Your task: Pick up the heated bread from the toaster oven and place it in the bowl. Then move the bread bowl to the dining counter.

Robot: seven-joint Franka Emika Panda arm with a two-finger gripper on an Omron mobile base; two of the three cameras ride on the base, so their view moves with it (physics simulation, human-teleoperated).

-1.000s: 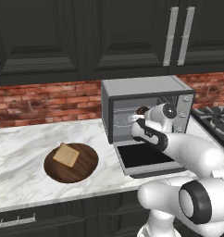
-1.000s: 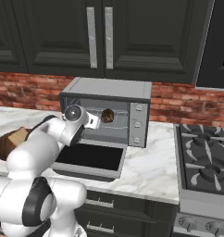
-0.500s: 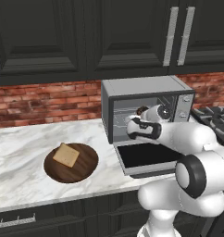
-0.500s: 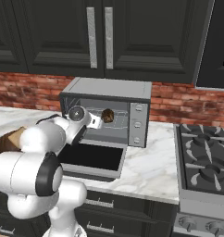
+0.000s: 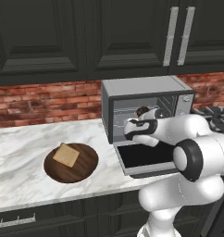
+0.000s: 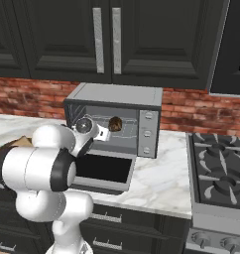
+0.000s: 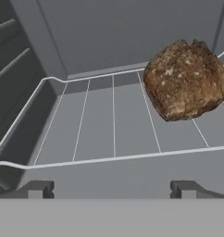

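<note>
The toaster oven (image 5: 146,88) (image 6: 117,94) stands on the marble worktop with its glass door (image 5: 146,159) (image 6: 99,171) dropped open. The heated bread (image 5: 142,111) (image 6: 115,124) (image 7: 185,79), a dark brown lump, rests on the wire rack (image 7: 114,115) inside. In the hand view it lies ahead and to the right. My gripper (image 7: 111,189) (image 5: 134,127) (image 6: 103,133) is at the oven mouth, short of the bread, open and holding nothing. The dark wooden bowl (image 5: 84,169) sits on the worktop left of the oven, with a flat tan slice (image 5: 66,154) in it.
The open door stops short of the worktop's (image 5: 21,139) front edge. A gas hob (image 6: 216,168) lies right of the oven. Dark wall cabinets (image 5: 49,32) hang above, with a brick wall (image 5: 44,99) behind. The oven's side walls and rack rails (image 7: 16,55) bound the gripper.
My arm's elbow has risen and the hand has edged slightly left at the oven mouth. The bread and bowl have not moved.
</note>
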